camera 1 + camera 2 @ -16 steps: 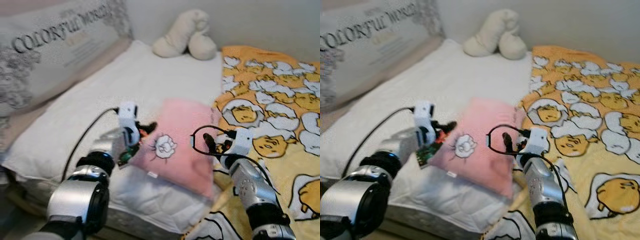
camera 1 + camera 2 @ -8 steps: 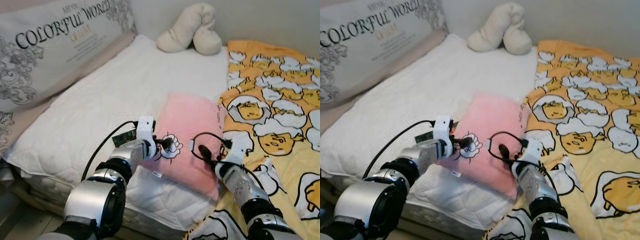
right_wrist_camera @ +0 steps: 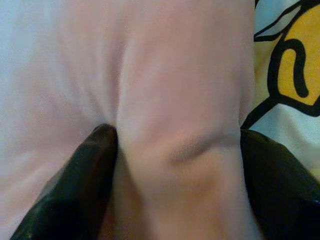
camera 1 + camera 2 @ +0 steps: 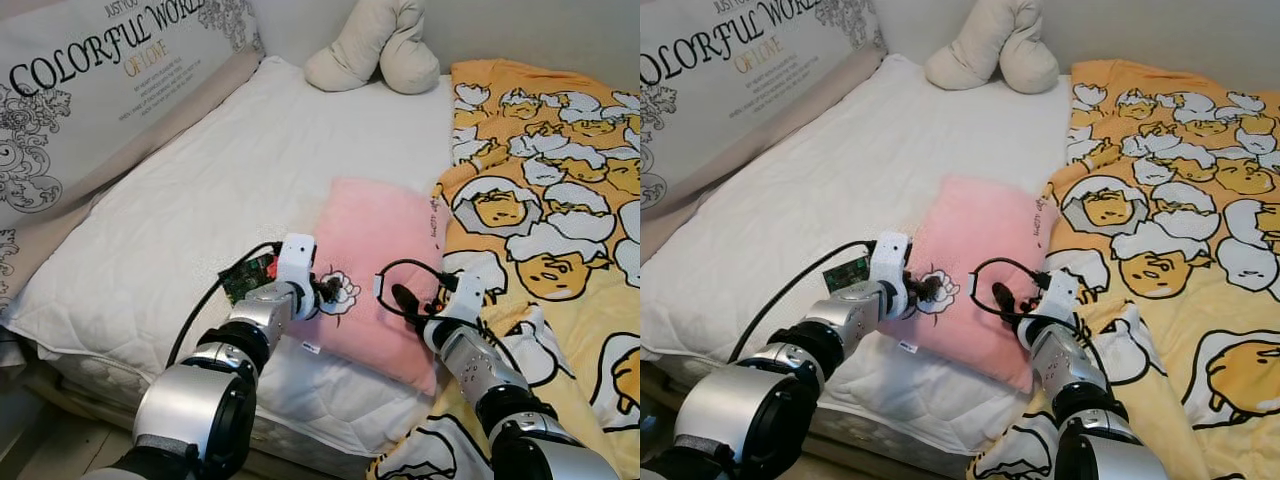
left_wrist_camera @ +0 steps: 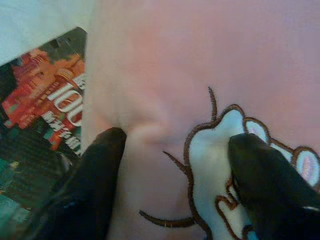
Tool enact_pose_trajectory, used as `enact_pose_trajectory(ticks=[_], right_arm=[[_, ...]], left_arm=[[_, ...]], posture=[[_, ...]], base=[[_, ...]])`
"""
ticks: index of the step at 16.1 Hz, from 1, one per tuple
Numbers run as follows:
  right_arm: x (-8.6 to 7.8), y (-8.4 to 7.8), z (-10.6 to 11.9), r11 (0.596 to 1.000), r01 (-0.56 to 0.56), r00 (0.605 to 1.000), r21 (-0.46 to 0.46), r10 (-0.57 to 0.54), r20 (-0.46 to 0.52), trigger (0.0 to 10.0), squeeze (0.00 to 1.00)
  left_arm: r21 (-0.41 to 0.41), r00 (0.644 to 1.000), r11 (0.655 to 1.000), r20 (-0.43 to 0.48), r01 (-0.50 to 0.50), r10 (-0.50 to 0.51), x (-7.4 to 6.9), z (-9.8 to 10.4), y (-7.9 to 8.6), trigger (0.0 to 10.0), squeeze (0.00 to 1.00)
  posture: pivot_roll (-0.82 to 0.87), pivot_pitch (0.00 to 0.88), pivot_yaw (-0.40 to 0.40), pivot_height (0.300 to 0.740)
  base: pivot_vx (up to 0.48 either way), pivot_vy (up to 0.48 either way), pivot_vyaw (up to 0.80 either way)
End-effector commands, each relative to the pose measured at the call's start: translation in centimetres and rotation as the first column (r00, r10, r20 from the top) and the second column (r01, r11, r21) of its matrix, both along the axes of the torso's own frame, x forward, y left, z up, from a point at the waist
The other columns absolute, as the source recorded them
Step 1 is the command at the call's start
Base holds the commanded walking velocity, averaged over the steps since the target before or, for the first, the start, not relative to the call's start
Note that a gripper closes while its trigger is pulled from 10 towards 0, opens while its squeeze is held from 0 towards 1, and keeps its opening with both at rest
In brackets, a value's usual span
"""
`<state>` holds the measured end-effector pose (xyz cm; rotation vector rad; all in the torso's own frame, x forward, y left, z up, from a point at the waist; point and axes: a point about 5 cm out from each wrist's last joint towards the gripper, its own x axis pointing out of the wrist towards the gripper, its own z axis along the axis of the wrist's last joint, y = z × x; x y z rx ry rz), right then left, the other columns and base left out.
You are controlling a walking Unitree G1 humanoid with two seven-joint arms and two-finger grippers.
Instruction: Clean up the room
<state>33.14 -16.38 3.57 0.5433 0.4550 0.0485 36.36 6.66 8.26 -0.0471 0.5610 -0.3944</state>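
The left gripper presses into the pink pillow at its near-left edge, fingers spread wide with the cartoon patch between them — parted, not yet pinching anything. The right gripper sits at the pillow's near-right edge, its fingers also apart but with a ridge of pink fabric bunched up between them; whether they have truly clamped that fold I cannot tell, though it looks like a loose straddle rather than a firm grip.

The pillow lies on the white mattress pad, its right side touching the yellow blanket. Beyond the pillow, near the wall, rests a cream plush toy; a printed package peeks out beside the pillow's left edge.

The pillow looks light and very soft — it will sag and fold rather than lift flat. Taking it by two opposite edges, each pinching a good fold of cloth, seems the safest hold.
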Motion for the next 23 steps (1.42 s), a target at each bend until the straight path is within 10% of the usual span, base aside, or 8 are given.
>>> enact_pose_trajectory(ticks=[1, 23], right_arm=[[-0.5, 0.1, -0.8, 1.000, 0.003, 0.999, 0.004, -0.002, -0.038, 0.0, 0.00], [0.1, 1.0, -0.2, 0.987, -0.114, 0.993, -0.110, 0.113, -0.011, 0.0, 0.00]], left_arm=[[0.011, 0.997, 0.999, -0.068, 0.030, -0.029, -1.1, -1.5, -0.3, 0.0, 0.00], [-0.051, 0.996, 0.996, 0.047, 0.077, -0.075, -0.5, -0.2, -1.3, 0.0, 0.00]], posture=[[-0.01, 0.112, 0.070, 0.740], [0.04, 0.003, 0.039, 0.740]], base=[[0.000, 0.000, 0.00], [0.000, 0.000, 0.00]])
